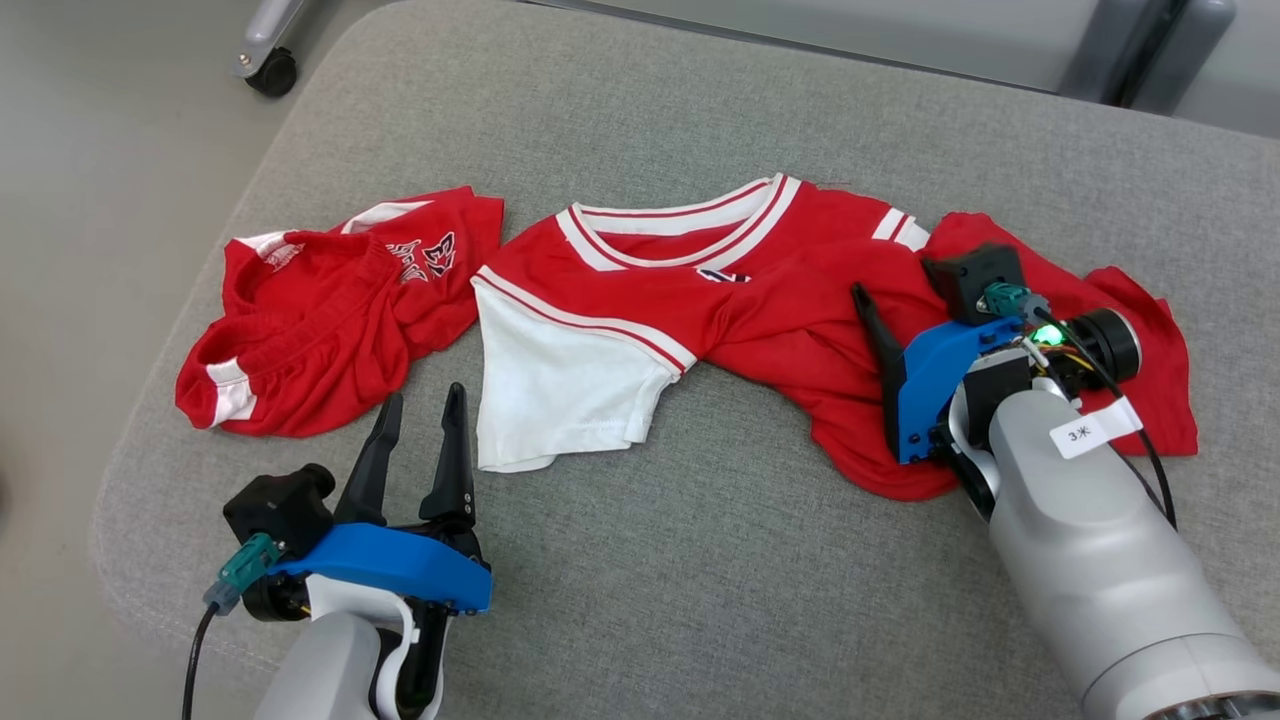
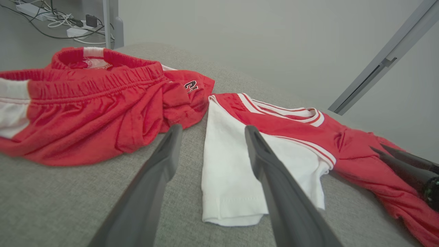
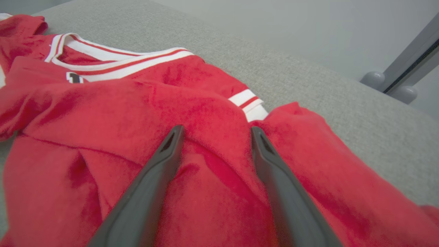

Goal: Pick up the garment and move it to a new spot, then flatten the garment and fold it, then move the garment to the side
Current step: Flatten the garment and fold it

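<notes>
My left gripper, fingers spread, hovers just short of the jersey at its white sleeve, with red shorts off to its left. The jersey looks light, limp and quick to bunch, so I'd pinch a hem or shoulder edge. It is red with white striped trim, and it lies rumpled beneath my right gripper, whose fingers are also spread.

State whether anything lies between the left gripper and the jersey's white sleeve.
Nothing visible does. Only bare grey cushion separates the open left gripper from the white sleeve; the red shorts lie off to its left.
</notes>
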Controlling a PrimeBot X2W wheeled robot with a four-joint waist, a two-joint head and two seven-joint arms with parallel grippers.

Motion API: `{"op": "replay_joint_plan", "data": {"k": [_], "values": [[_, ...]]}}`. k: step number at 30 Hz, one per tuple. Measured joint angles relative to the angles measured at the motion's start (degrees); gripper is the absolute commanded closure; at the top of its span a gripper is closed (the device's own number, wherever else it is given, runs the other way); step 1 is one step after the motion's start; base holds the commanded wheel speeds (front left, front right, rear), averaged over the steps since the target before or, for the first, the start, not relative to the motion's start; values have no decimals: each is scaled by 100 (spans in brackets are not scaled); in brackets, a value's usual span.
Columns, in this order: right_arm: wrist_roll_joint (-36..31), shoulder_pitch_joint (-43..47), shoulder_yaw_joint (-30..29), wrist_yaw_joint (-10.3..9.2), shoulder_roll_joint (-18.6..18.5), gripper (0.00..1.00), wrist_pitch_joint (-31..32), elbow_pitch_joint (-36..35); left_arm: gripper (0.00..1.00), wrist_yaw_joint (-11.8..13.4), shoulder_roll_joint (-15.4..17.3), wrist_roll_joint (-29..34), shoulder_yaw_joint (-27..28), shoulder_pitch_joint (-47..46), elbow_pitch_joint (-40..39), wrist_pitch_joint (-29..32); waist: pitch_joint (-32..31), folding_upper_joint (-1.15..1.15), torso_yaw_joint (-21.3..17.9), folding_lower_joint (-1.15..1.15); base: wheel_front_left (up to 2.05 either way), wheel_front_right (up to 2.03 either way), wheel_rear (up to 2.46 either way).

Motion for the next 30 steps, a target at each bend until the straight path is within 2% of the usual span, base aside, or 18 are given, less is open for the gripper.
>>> {"op": "replay_joint_plan", "data": {"k": [2,6,10,15,21,25,27,28,29,30], "values": [[12,-5,-34,0,0,100,-68,90,0,0,9,-12,-3,-1,-16,0,6,0,-7,0,0,0,0],[7,-75,-63,0,-1,100,-386,48,0,0,22,-36,-8,-1,-42,0,9,0,-40,0,0,0,0],[-85,-133,-158,0,-2,100,-594,-279,0,0,29,-3,-23,2,-45,0,-66,0,-99,0,0,0,0],[-244,101,-107,0,-4,100,-630,-1798,0,0,56,66,-108,219,-14,0,-355,0,-289,-1,0,0,0],[-467,1128,130,1,-30,100,-630,-3155,0,0,83,185,-102,534,40,0,-706,0,-697,-2,0,0,0],[-455,2113,241,1,-71,100,-630,-3804,0,0,80,258,-47,742,81,1,-902,0,-1069,-2,0,0,0],[-379,2689,322,1,-71,86,-630,-3952,0,0,69,280,-16,802,102,0,-994,0,-1248,-2,0,0,0],[-321,2981,383,1,-69,75,-630,-3976,0,0,66,307,1,843,114,0,-1037,0,-1332,-2,0,0,0],[-267,3267,467,1,-65,75,-630,-3977,0,0,64,313,24,876,125,0,-1075,0,-1416,-2,0,0,0],[-154,3518,557,1,-63,0,-628,-3963,0,0,59,318,46,896,127,0,-1109,0,-1491,-2,0,0,0]]}}
